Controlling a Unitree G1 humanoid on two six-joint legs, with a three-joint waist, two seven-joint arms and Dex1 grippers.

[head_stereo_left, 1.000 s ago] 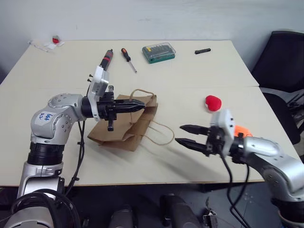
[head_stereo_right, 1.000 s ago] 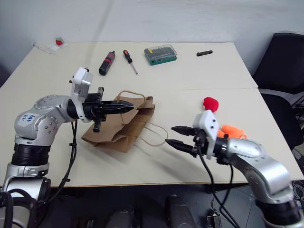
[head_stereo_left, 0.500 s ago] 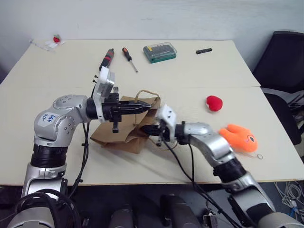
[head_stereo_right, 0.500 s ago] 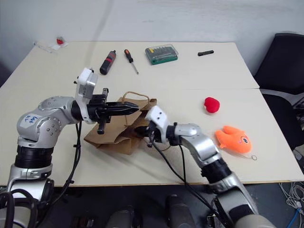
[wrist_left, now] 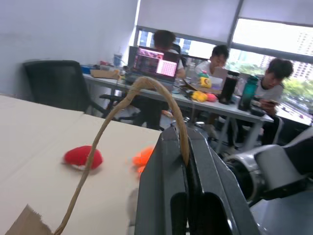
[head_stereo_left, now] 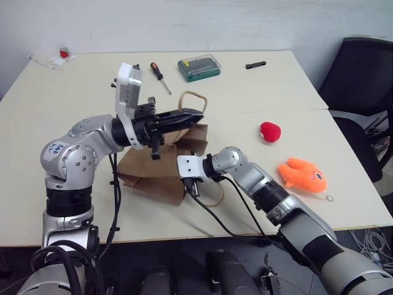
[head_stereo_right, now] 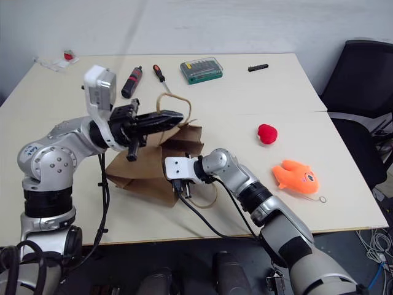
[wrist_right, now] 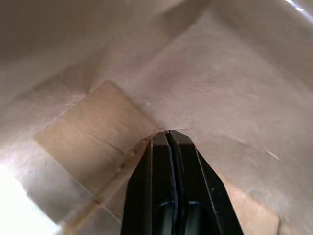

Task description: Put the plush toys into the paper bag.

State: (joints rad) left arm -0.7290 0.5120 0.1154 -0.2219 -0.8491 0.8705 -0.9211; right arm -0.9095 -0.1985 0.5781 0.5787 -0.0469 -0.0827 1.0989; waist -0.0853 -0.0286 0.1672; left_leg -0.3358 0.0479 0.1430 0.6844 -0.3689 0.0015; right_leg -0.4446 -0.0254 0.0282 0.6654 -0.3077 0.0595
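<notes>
Left gripper (head_stereo_left: 195,115) pinches the paper bag (head_stereo_left: 147,169) handle, right gripper (wrist_right: 168,139) closed inside; both plush toys (head_stereo_left: 304,176) wait at frame right

Paper bag (head_stereo_left: 156,169) lies on the worktop (head_stereo_left: 258,98). Right of the bag: red plush toy (head_stereo_left: 269,131), then fish plush toy (head_stereo_left: 302,175) nearer the front edge. Behind the bag: screwdriver (head_stereo_left: 159,75) and bit case (head_stereo_left: 199,67).

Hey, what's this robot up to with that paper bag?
It is getting the paper bag ready for the plush toys. The left gripper is shut on one cord handle, lifting that side, while the right gripper, shut, pokes inside the bag. The orange fish and the red toy lie on the table, not yet packed.
</notes>
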